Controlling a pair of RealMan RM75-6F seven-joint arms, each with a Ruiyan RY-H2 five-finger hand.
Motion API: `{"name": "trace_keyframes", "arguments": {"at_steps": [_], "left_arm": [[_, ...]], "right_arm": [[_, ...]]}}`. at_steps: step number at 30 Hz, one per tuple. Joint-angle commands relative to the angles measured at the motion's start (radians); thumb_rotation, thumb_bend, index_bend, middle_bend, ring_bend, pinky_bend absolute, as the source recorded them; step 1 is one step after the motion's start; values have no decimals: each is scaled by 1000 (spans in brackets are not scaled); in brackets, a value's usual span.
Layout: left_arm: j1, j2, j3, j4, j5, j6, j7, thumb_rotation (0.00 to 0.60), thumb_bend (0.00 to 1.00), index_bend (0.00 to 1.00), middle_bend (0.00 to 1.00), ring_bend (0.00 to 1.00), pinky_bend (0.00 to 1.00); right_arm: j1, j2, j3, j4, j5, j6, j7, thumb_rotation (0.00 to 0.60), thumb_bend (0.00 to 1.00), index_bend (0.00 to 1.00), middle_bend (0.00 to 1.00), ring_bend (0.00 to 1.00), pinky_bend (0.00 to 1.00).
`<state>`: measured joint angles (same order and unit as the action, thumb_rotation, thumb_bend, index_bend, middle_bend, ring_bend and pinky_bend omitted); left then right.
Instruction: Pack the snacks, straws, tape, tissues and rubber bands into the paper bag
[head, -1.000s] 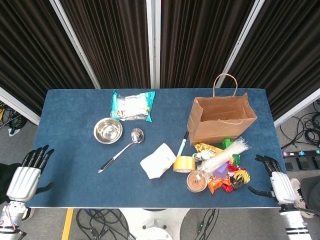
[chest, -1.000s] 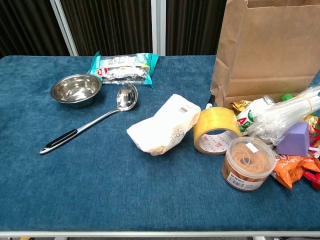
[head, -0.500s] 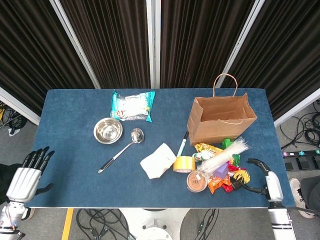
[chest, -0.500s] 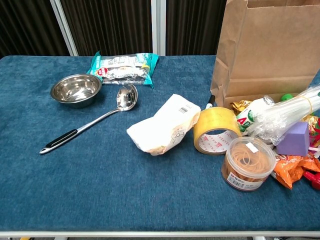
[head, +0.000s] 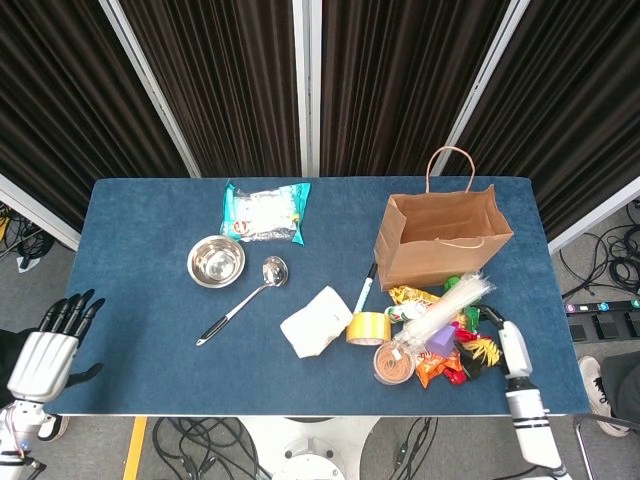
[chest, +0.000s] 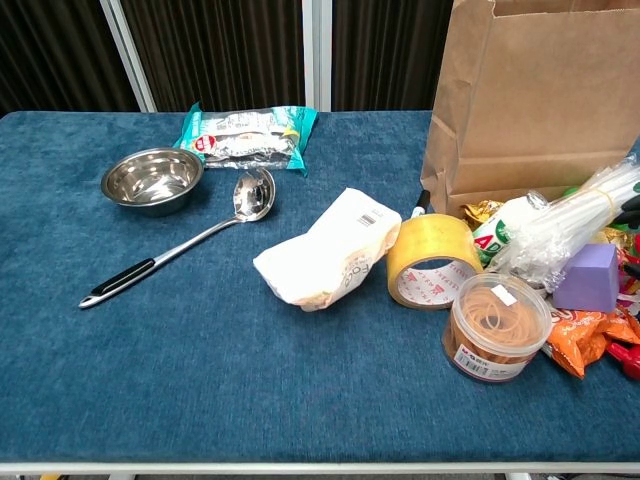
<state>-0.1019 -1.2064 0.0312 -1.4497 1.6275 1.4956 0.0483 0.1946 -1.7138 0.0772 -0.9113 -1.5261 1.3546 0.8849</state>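
The straws are being reached by the right hand beside the snacks; its fingers are partly closed. The left hand is being held spread, idle.

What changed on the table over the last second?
The right hand moved in from the table's right edge to the straws, whose far end shifted slightly. Whether it grips them is unclear. The left hand drifted slightly; the paper bag and everything else stayed put.
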Motion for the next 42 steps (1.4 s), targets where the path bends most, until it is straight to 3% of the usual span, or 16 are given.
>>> {"name": "trace_keyframes", "arguments": {"at_steps": [1, 9, 20, 28, 36, 42], "left_arm": [[0, -2, 2, 0, 2, -1, 0, 600, 156, 66, 51, 0, 122], [-1, -5, 3, -1, 4, 2, 1, 600, 156, 66, 51, 0, 121], [-1, -6, 7, -16, 14, 8, 1, 600, 156, 66, 51, 0, 122], [-3, -2, 4, -25, 11, 6, 2, 600, 156, 66, 51, 0, 122], [-6, -3, 4, -29, 10, 2, 0, 600, 155, 66, 51, 0, 122], [-5, -4, 3, -31, 11, 7, -5, 600, 156, 66, 51, 0, 122]], "right_arm": [[4, -10, 0, 13, -3, 13, -1, 600, 119, 413, 378, 314, 399], [27, -23, 1, 30, -3, -1, -9, 600, 197, 562, 474, 397, 504], [6, -21, 17, 14, -12, 115, -43, 600, 309, 733, 591, 484, 605], [0, -8, 7, -10, -14, 122, -57, 600, 400, 799, 645, 540, 674], [-5, 22, 23, -65, -37, 205, -88, 600, 442, 834, 675, 578, 721], [-5, 108, 48, -213, -67, 283, -137, 600, 444, 842, 680, 581, 726]]}}
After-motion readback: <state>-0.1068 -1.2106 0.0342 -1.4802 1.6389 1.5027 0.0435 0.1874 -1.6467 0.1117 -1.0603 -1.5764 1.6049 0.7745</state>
